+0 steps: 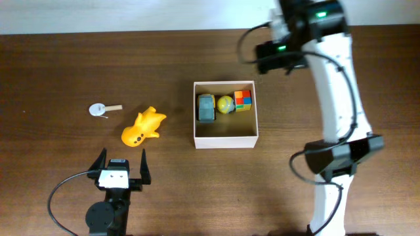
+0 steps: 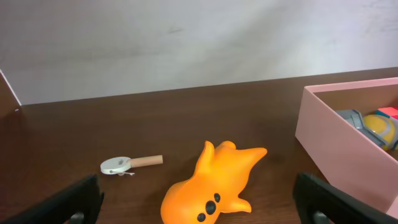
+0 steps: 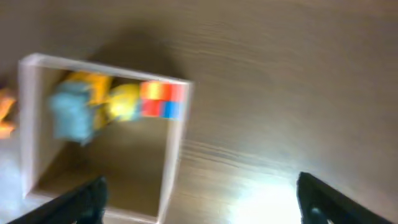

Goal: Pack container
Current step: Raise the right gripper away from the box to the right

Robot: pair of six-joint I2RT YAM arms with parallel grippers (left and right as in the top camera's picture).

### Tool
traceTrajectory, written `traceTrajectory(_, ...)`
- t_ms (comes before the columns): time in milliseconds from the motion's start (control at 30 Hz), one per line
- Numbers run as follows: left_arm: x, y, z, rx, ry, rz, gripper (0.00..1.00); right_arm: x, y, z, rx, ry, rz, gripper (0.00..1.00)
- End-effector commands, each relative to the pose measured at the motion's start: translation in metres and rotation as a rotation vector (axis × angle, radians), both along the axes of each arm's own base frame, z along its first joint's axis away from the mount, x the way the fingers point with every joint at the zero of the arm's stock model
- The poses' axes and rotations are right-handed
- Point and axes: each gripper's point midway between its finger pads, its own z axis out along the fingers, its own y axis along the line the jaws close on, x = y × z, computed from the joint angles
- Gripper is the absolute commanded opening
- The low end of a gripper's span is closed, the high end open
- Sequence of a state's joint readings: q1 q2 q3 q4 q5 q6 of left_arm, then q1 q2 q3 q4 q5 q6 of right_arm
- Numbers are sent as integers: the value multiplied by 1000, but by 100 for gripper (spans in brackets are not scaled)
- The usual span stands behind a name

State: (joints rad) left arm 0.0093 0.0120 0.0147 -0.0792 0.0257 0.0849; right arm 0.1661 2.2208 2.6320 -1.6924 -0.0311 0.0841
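Observation:
The container [image 1: 225, 141] is a white-walled square box with a tan floor at the table's middle. It holds a grey-blue toy car [image 1: 207, 108], a yellow ball [image 1: 226, 104] and a multicoloured cube [image 1: 243, 100] along its far side. An orange rubber toy [image 1: 143, 128] lies on the table left of the container. My left gripper [image 1: 121, 160] is open and empty, just in front of the orange toy [image 2: 214, 183]. My right gripper [image 1: 283, 49] is open and empty, raised beyond the container's far right corner; its blurred view shows the container [image 3: 171, 168].
A small white disc with a tan handle [image 1: 104, 109] lies left of the orange toy; it also shows in the left wrist view [image 2: 127, 163]. The right arm's white links [image 1: 338, 98] span the table's right side.

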Motion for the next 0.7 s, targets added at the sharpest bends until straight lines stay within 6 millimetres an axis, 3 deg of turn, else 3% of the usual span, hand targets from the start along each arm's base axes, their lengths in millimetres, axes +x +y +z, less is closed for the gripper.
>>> traceTrajectory(0,0,2,-2,-2,2,10,99,6,-66,0,-47,-3,-237,99)
traceTrajectory(133,0,2,-2,-2,2,10,99,8,-130,-8,-46,5,-412,99)
traceTrajectory(200,0,2,-2,-2,2,10,99,3,-153,-18,-48,34,-467,99)
traceTrajectory(300,0,2,-2,-2,2,10,99,-16,-191,-56,-52,157,-555,99)
traceTrajectory(467,0,2,-2,-2,0,10,99,-44,-205,-110,-28,327,-602,99)
traceTrajectory(667,0,3,-1,-1,-1,12,99,-49,-203,-116,-31,353,-572,99)
